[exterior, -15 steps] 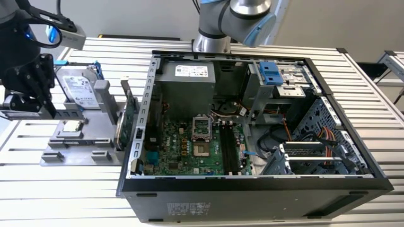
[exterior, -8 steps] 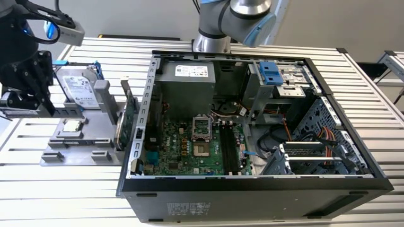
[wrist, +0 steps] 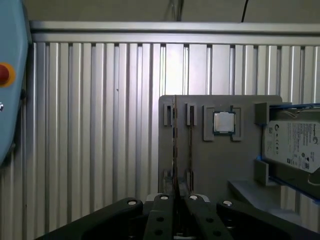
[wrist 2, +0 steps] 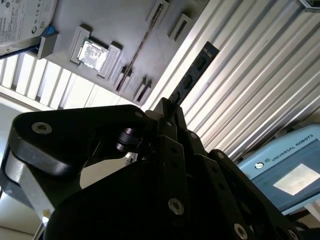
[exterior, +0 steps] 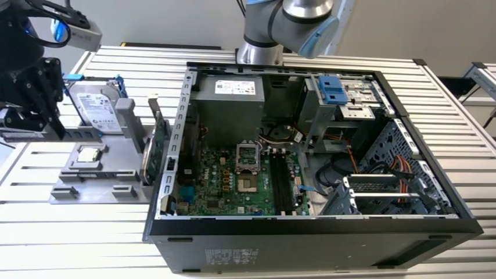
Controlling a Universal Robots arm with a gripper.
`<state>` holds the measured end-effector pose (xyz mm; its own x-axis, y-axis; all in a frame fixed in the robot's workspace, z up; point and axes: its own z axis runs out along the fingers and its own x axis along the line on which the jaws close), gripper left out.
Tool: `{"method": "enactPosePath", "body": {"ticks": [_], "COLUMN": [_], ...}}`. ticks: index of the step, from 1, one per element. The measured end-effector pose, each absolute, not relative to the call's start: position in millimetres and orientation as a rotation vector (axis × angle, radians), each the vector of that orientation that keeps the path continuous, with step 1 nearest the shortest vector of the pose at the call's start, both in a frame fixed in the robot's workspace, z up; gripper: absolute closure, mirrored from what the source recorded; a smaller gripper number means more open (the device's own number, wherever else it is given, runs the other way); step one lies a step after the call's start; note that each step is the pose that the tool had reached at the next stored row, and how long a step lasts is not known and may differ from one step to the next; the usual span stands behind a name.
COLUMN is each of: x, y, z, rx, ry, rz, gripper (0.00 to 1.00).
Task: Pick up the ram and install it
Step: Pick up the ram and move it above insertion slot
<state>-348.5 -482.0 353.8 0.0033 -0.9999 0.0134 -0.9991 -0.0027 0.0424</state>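
Note:
The ram (wrist 2: 195,70) is a slim dark bluish stick with black chips, and it juts out from between my fingertips. My gripper (wrist 2: 167,107) is shut on one end of it. In the first wrist view the ram (wrist: 175,145) appears edge-on as a thin line rising from the gripper (wrist: 176,197), over the grey fixture plate (wrist: 210,165). In the exterior view the black gripper (exterior: 39,119) hangs at the far left, above the fixture's left end and well away from the open computer case (exterior: 310,226). The motherboard's long black memory slots (exterior: 280,183) lie inside the case.
The grey fixture plate (exterior: 101,174) holds a silver hard drive (exterior: 99,110) in a blue frame, a processor chip (exterior: 88,154) and a green card (exterior: 159,145) standing on edge. A blue pendant (wrist 2: 285,175) lies on the slatted aluminium table (exterior: 78,232). The arm's base (exterior: 259,35) stands behind the case.

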Motion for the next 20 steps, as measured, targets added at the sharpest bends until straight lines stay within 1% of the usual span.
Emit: {"method": "enactPosePath", "body": {"ticks": [20], "x": [-348], "y": [-482], "z": [370], "rx": [2.197], "ry": [-2.190], "rz": [-0.032], "gripper": [1.00]}}
